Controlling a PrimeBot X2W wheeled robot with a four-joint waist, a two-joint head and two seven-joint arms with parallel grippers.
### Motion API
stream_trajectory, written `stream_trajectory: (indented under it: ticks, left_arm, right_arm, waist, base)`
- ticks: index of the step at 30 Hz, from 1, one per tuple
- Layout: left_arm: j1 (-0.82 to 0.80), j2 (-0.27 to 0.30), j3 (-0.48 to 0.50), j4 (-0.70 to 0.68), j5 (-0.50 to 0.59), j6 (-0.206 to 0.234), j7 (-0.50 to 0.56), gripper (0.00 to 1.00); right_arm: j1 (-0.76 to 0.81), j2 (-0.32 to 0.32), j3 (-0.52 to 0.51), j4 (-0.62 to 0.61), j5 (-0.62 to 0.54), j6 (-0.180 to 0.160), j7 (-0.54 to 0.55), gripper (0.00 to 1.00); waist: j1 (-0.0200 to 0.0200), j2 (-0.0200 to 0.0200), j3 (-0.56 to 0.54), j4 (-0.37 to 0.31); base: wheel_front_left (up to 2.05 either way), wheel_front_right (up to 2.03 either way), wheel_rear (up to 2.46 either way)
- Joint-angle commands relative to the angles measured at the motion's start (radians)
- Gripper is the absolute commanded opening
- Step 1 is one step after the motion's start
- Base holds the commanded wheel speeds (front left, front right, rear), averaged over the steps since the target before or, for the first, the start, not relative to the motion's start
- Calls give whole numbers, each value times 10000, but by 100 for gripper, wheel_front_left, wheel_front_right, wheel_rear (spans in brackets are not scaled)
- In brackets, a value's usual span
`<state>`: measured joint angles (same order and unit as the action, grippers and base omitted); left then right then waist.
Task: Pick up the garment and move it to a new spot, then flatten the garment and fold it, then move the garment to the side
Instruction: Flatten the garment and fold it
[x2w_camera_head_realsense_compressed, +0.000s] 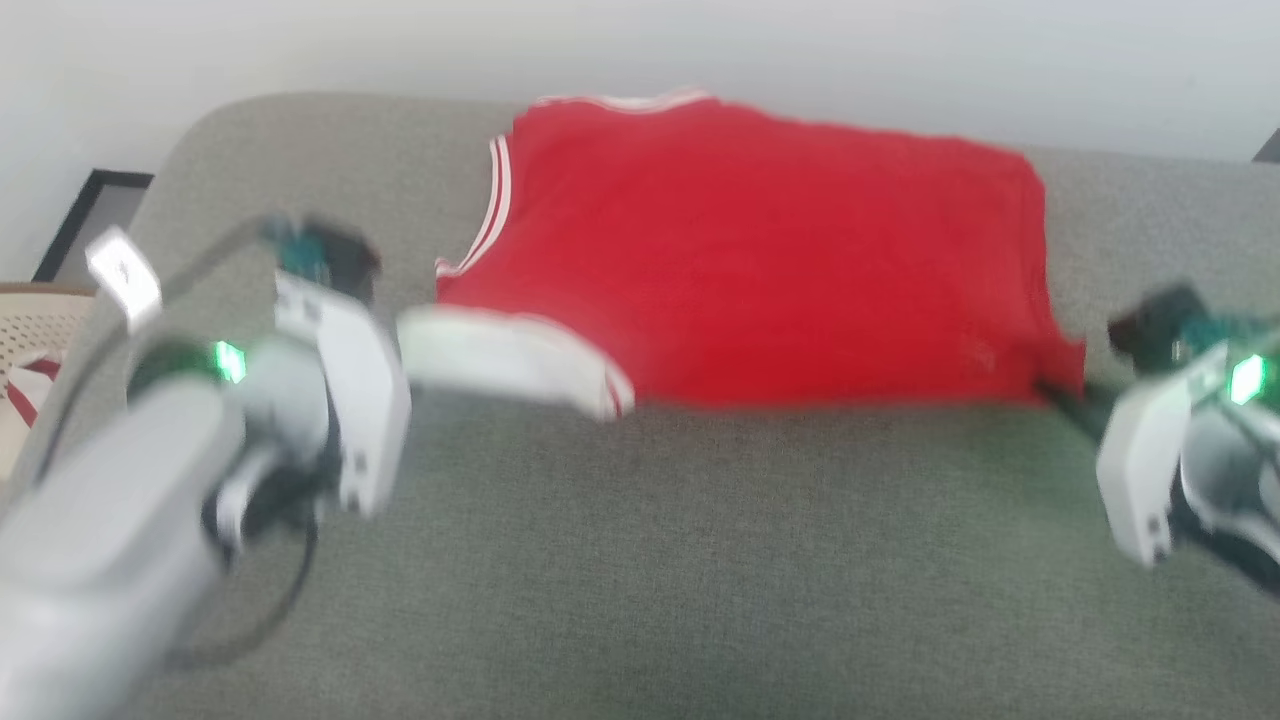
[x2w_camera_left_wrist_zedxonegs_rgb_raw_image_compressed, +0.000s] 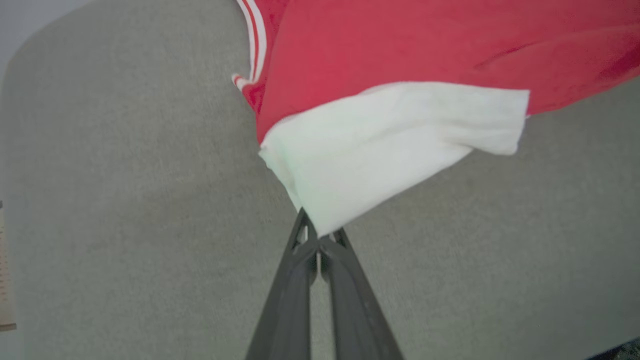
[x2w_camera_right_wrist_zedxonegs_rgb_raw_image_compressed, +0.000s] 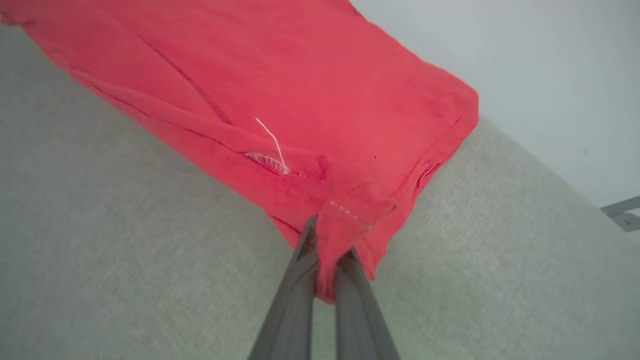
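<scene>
The garment (x2w_camera_head_realsense_compressed: 760, 260), bright red with striped trim at its neckline on the left, lies spread across the far half of the grey fabric surface (x2w_camera_head_realsense_compressed: 700, 560). My left gripper (x2w_camera_head_realsense_compressed: 405, 350) is at its near left corner, shut on a white panel (x2w_camera_left_wrist_zedxonegs_rgb_raw_image_compressed: 390, 145); in the left wrist view the cloth's tip is pinched between the fingers of the left gripper (x2w_camera_left_wrist_zedxonegs_rgb_raw_image_compressed: 317, 237). My right gripper (x2w_camera_head_realsense_compressed: 1050, 390) is at the near right corner. In the right wrist view the right gripper (x2w_camera_right_wrist_zedxonegs_rgb_raw_image_compressed: 327, 250) is shut on the red hem of the garment (x2w_camera_right_wrist_zedxonegs_rgb_raw_image_compressed: 300, 90), which is drawn up from the surface there.
A beige perforated basket (x2w_camera_head_realsense_compressed: 35, 330) with red-and-white cloth (x2w_camera_head_realsense_compressed: 25, 390) sits at the left edge, beyond the surface's rounded corner. A dark frame (x2w_camera_head_realsense_compressed: 90, 215) leans by the pale wall behind. Bare grey surface stretches in front of the garment.
</scene>
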<state>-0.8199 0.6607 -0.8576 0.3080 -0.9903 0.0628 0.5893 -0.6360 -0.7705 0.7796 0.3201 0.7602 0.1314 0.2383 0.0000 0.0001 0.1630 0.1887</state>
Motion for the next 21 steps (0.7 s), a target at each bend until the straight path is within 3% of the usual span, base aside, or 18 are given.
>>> stream_trajectory:
  ticks: [1,6,10,16,21]
  left_arm:
    - [550,277,10,-798,-188,438,225,0]
    - [2440,1374,-64,-3712,-650,2099,799,0]
    - [3584,1917,-127,-5082,-1063,3071,1003,0]
    - [4652,2562,-222,-6449,-1340,4094,1223,0]
    - [4369,2888,136,-7069,-997,4359,895,0]
  right_arm:
    - [451,-216,-16,-328,201,-14,87,0]
    - [1880,-980,-96,-1498,737,-14,301,0]
    - [2892,-1466,-109,-2213,1275,-14,579,0]
    - [4073,-2048,-247,-3096,1946,-14,1165,0]
    - [4201,-1971,-1089,-3145,1799,-14,843,0]
  waist:
    - [0,-1,-139,1]
    - [0,-1,-254,-41]
    - [0,-1,-317,-101]
    - [0,-1,-270,-264]
    - [0,-1,-72,-379]
  base:
    - [0,0,0]
    - [0,0,0]
    - [0,0,0]
    - [0,0,0]
    - [0,0,0]
